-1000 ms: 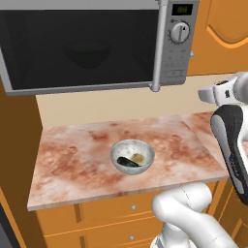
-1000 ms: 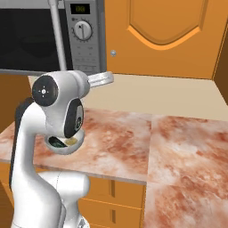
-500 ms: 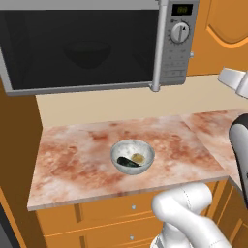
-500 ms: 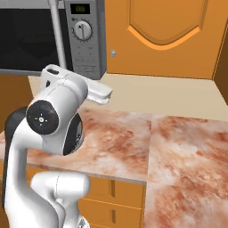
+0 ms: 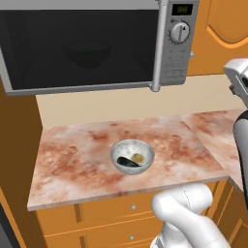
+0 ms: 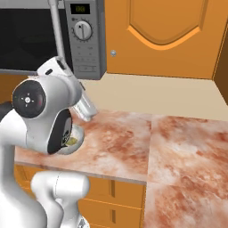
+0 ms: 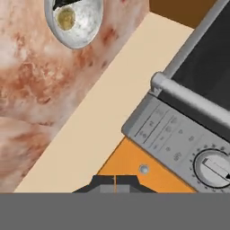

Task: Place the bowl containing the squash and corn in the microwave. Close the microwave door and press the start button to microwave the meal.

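Over the last second the arm has swung right; the tool [image 7: 115,180], jaws pressed together and holding nothing, now faces the microwave [image 7: 179,134] control panel at lower right. The microwave door [image 5: 82,46] is closed, the bowl [image 5: 87,52] dimly visible behind its glass, upper centre. Likely pressing start remains.

The only thing I can read is "00" on the microwave [image 5: 92,46] display [image 5: 186,9].
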### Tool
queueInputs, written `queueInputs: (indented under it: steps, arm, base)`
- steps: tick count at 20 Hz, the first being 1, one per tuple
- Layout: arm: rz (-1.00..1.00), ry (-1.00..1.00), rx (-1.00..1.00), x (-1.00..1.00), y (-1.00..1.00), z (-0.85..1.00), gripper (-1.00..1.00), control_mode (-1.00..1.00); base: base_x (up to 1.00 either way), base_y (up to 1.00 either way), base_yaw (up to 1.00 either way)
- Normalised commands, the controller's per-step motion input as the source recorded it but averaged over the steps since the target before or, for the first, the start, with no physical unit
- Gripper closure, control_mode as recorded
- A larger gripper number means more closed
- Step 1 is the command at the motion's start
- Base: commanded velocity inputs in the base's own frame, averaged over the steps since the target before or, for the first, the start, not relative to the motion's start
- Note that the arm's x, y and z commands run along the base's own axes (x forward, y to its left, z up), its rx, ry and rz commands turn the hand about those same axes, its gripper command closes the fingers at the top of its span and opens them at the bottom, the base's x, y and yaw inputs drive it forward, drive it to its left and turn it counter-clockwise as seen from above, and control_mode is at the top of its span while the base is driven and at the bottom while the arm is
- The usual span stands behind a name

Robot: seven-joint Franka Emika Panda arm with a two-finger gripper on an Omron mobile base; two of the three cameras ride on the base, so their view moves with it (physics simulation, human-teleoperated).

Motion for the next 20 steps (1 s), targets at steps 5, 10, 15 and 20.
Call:
queueInputs:
  steps: [5,10,15,20]
  arm:
    - [0.06,0.44,0.55,-0.15,0.07,0.00,1.00,-1.00]
    - [0.09,0.12,0.57,-0.11,0.09,0.00,1.00,-1.00]
    - [0.04,-0.29,0.30,-0.01,0.29,0.00,1.00,-1.00]
    - [0.00,-0.28,0.12,0.23,0.57,-0.16,1.00,-1.00]
  base:
    - [0.00,0.00,0.00]
    - [0.00,0.00,0.00]
    - [0.00,0.00,0.00]
    - [0.00,0.00,0.00]
